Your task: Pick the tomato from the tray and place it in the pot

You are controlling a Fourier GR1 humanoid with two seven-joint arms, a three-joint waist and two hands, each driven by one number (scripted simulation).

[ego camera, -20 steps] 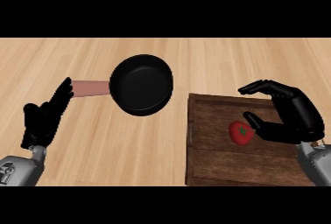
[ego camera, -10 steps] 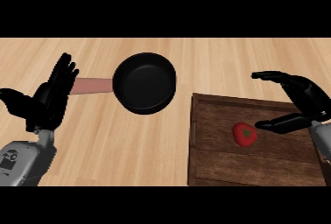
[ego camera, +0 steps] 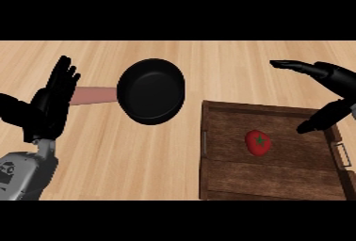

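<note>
Right hand [ego camera: 332,92] has lifted and spread further since half a second ago, fingers released, grasping nothing; tomato [ego camera: 259,142] lies untouched in the wooden tray [ego camera: 230,181], so the pick is not begun; pot [ego camera: 151,91] holds nothing; left hand [ego camera: 50,103] open, raised higher; no writing legible.

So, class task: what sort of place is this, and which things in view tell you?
Most likely a kitchen counter. The surface is light wooden worktop; on it sits a black pot with a pinkish handle, and beside it a dark wooden tray holding a red tomato.
</note>
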